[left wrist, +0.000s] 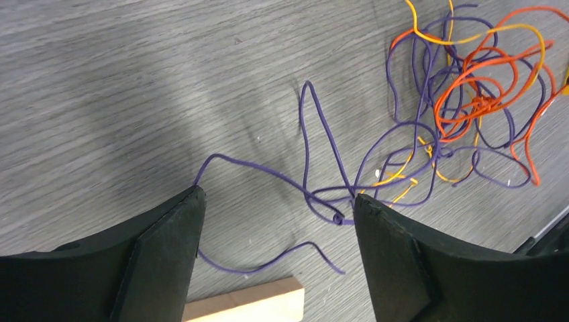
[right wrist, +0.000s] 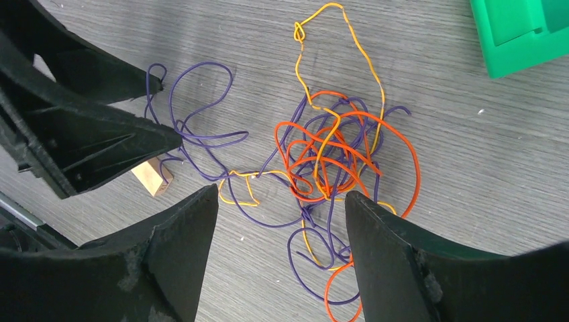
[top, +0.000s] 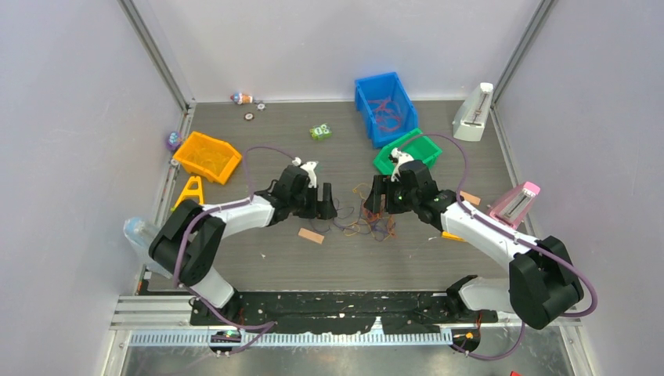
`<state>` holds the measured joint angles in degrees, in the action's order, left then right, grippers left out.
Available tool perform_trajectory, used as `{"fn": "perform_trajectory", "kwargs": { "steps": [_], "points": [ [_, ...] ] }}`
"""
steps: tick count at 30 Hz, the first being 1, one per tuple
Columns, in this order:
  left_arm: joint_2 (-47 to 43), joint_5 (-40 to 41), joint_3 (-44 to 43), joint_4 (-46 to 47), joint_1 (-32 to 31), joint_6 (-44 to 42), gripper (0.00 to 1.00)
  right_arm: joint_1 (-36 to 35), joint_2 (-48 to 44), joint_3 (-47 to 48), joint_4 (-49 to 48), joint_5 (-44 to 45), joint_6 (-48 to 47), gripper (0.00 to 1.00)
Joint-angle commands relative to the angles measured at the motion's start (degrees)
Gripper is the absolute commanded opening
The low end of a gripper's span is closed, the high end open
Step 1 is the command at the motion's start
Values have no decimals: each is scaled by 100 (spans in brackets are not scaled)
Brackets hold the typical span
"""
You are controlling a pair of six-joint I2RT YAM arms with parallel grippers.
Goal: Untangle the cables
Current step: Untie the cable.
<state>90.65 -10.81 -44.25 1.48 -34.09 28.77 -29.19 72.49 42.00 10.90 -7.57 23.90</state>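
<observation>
The cables (top: 369, 225) lie in a loose tangle on the grey table between my two grippers. In the right wrist view the orange, yellow and purple cables (right wrist: 335, 151) knot together just ahead of my open right gripper (right wrist: 281, 194), with loops running between its fingers. In the left wrist view the knot (left wrist: 470, 100) sits at the upper right. Purple strands (left wrist: 315, 194) trail from it across the gap of my open left gripper (left wrist: 278, 194). Nothing is held. From above, the left gripper (top: 327, 205) and the right gripper (top: 368, 200) face each other over the tangle.
A small wooden block (top: 311, 235) lies near the left gripper. A green bin (top: 407, 153) and a blue bin (top: 385, 106) stand behind the right arm, and an orange bin (top: 207, 157) at the left. A pink-topped device (top: 514, 202) is at the right.
</observation>
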Motion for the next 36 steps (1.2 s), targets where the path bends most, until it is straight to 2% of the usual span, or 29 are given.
{"fn": "perform_trajectory", "kwargs": {
  "steps": [1, 5, 7, 9, 11, 13, 22, 28, 33, 36],
  "points": [
    [327, -289, -308, 516, 30, 686, 79, -11, -181, -2, -201, -34, -34, 74],
    [523, -372, -209, 948, 70, 915, 75, -18, -170, -35, -237, -72, -25, 74],
    [606, -462, -97, 1470, 86, 1070, 68, -14, -159, -68, -268, -112, -26, 73],
    [645, -491, -63, 1762, 107, 1048, 51, -20, -136, -89, -294, -146, -17, 72],
    [571, -505, -14, 1902, 140, 947, 21, -17, -135, -100, -298, -169, -18, 71],
    [351, -397, 98, 1943, 227, 844, 1, -17, -152, -122, -295, -169, -31, 71],
    [-717, -748, 391, 1539, 939, 557, 0, -19, 0, -98, -339, -335, -174, 73],
    [-1464, -644, 329, 970, 1123, 303, 0, -151, 599, 244, -27, -340, -361, 76],
    [-2112, -605, 250, 566, 1389, 186, 0, -233, 734, 257, 108, -8, -294, 77],
    [-2469, -587, 214, 370, 1550, 148, 0, -237, 743, 288, 256, 490, -203, 77]
  ]
}}
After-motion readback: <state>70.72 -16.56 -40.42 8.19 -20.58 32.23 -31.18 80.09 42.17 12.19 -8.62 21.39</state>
